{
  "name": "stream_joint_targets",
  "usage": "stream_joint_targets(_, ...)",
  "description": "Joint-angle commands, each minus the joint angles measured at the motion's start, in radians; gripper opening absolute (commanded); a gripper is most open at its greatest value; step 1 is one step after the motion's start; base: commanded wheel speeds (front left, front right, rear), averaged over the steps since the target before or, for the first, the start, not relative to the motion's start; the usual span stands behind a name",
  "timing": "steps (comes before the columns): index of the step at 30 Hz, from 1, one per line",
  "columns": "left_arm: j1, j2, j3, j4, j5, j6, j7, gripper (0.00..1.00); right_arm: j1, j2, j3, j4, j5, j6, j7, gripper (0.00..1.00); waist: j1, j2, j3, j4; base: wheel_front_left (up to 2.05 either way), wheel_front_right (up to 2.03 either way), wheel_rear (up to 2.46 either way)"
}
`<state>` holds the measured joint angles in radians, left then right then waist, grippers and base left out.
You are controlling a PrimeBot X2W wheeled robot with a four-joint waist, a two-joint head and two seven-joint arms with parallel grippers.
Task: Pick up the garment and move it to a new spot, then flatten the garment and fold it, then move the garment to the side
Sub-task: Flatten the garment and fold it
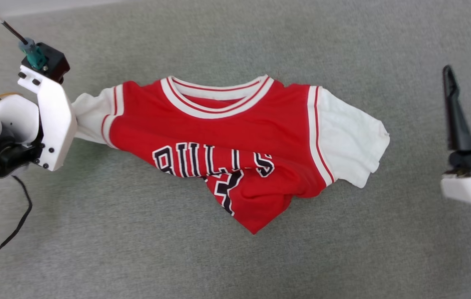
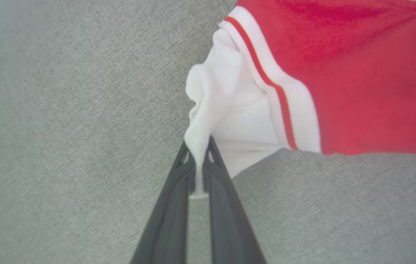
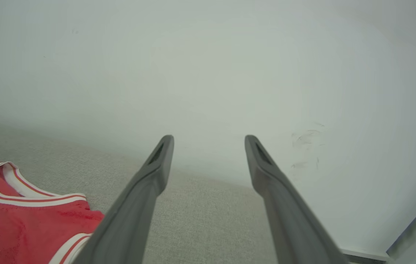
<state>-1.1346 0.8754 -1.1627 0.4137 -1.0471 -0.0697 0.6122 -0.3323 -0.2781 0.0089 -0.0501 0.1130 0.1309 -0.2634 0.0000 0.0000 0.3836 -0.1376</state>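
The garment (image 1: 235, 137) lies rumpled on the grey surface (image 1: 136, 257), collar toward 12 o'clock. The left gripper (image 2: 197, 146), at 9 o'clock, pinches its white sleeve (image 2: 226, 110). The right gripper (image 3: 209, 141), at 3 o'clock, stands released, well apart.

Bare grey surface (image 1: 136, 257) rings the garment (image 1: 227, 133); wall (image 3: 208, 73) behind.

Bright, even light; fairly sharp wrist views

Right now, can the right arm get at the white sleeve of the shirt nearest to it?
Probably yes. The right gripper is open beside the shirt, and only bare grey surface lies between it and that sleeve. Nothing seems to block the way.
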Motion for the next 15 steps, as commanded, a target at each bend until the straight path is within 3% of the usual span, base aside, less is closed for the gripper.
stream_joint_targets(1, -0.003, 0.005, 0.004, -0.010, 0.004, -0.003, -0.011, 0.00, -0.024, -0.032, 0.006, 0.010, -0.004, 0.000, -0.002, 1.00, 0.0000, 0.0000, -0.025, 0.019, 0.00, 0.00, 0.00)
stream_joint_targets(3, -0.004, 0.011, 0.006, -0.031, 0.010, -0.006, -0.028, 0.00, -0.058, -0.097, 0.040, 0.044, 0.010, 0.000, 0.005, 1.00, 0.0000, 0.0000, -0.040, 0.026, 0.00, 0.00, 0.00)
stream_joint_targets(6, -0.003, 0.016, 0.006, -0.065, 0.020, -0.004, -0.045, 0.00, -0.130, -0.217, 0.134, 0.091, 0.069, 0.000, 0.119, 1.00, 0.0000, 0.0000, -0.053, 0.037, 0.00, 0.00, 0.00)
stream_joint_targets(11, 0.002, 0.013, -0.003, -0.118, 0.041, 0.006, -0.060, 0.00, -0.268, -0.405, 0.343, 0.112, 0.273, 0.000, 0.428, 1.00, 0.0000, 0.0000, -0.051, 0.053, 0.00, 0.00, 0.00)
stream_joint_targets(12, -0.001, 0.009, -0.005, -0.137, 0.047, 0.011, -0.062, 0.00, -0.318, -0.468, 0.428, 0.107, 0.374, 0.000, 0.556, 1.00, 0.0000, 0.0000, -0.042, 0.059, 0.00, 0.00, 0.00)
stream_joint_targets(14, -0.006, 0.008, -0.004, -0.146, 0.051, 0.014, -0.063, 0.00, -0.348, -0.496, 0.468, 0.105, 0.424, 0.000, 0.618, 1.00, 0.0000, 0.0000, -0.036, 0.063, 0.00, 0.00, 0.00)
stream_joint_targets(15, -0.017, 0.005, -0.001, -0.160, 0.055, 0.019, -0.064, 0.00, -0.395, -0.544, 0.551, 0.108, 0.530, 0.000, 0.756, 1.00, 0.0000, 0.0000, -0.021, 0.070, 0.00, 0.00, 0.00)
